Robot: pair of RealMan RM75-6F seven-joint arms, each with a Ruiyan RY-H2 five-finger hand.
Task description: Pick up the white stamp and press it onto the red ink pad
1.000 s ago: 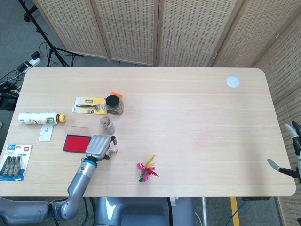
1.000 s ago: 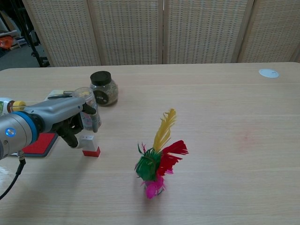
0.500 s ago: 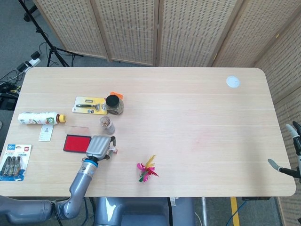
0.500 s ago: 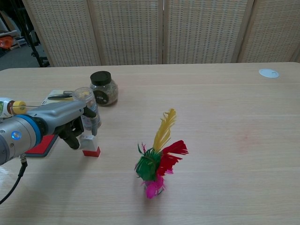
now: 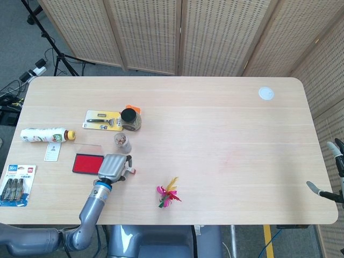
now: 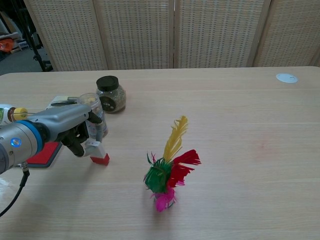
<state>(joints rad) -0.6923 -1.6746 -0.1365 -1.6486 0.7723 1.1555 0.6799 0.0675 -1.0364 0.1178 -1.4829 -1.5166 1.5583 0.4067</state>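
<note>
The pale wood-grain table (image 5: 215, 123) carries everything. The left hand (image 6: 75, 131) pinches the white stamp (image 6: 96, 151), a small block with a red base, tilted just off the tabletop. By the hand's outer side lies the flat red ink pad (image 5: 86, 163). Just behind the fingers stands a clear plastic jar (image 6: 91, 107); beyond it, a black-lidded glass jar (image 6: 110, 93). A feathered shuttlecock (image 6: 167, 167) stands well apart. The right hand (image 5: 332, 173) hangs with fingers spread, empty.
</note>
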